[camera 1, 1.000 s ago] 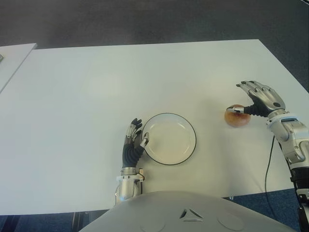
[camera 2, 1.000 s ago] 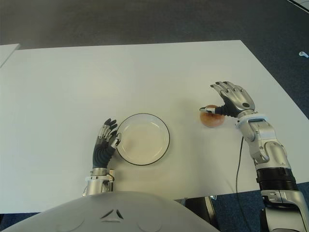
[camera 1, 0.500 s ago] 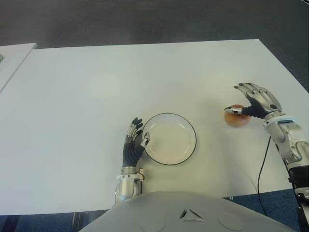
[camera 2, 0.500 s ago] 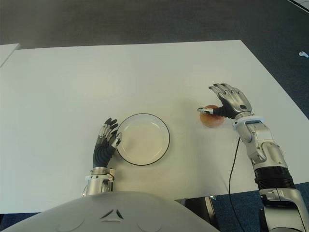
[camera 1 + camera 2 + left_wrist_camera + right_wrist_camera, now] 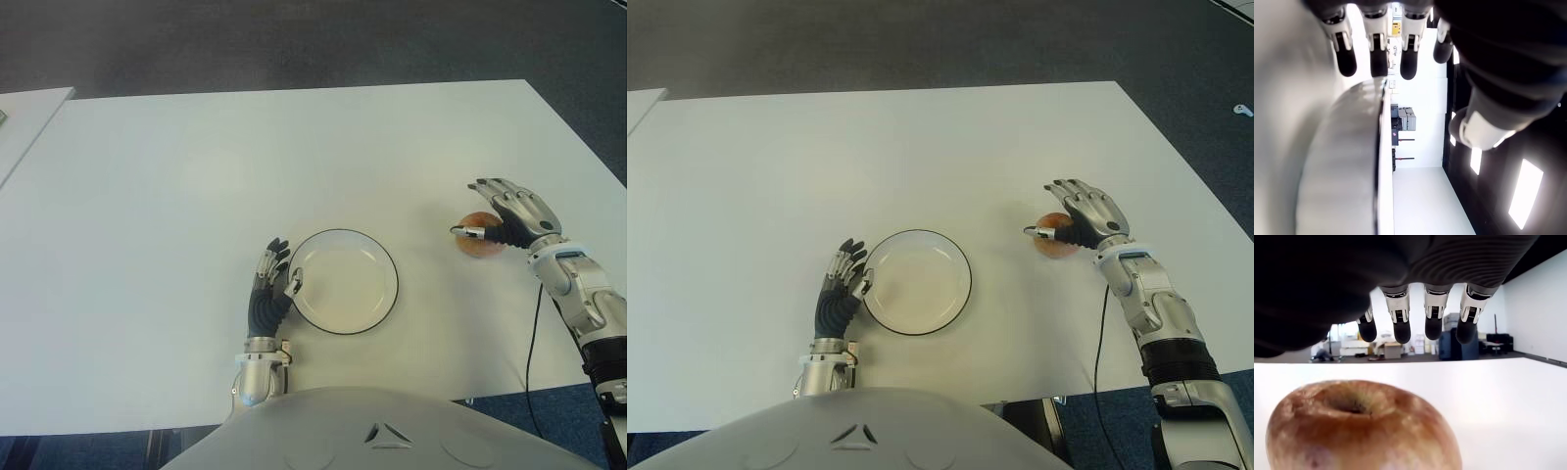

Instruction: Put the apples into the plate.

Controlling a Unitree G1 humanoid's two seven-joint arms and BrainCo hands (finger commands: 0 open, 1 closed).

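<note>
Part of the apple [image 5: 478,238] is covered from above in the eye views by the right robot hand [image 5: 506,214], but a good reddish-yellow portion still shows at the right-middle of the frame. The right wrist view is way better for it: you get the stem dimple and mottled skin up close, sitting on the white bench [image 5: 196,176], with the fingers [image 5: 1433,318] stretched out straight above it and a clear gap between them and the fruit. So that robot hand is spread over the apple, not gripping it. Its thumb isn't visible in the wrist view, but in the eye views it sticks out toward the plate side, over the apple's edge; can't tell if it touches.

The plate [image 5: 382,257], white with a dark rim, sits lower centre of the frame with nothing in it. The apple is well apart from it, off to the right.

The left robot hand [image 5: 271,290] is just beside the plate's left edge, fingers relaxed and holding nothing. Its wrist view shows the plate rim running right under the fingertips, but whether they touch is hard to say. The robot's torso cuts off the bottom of the eye views.
</note>
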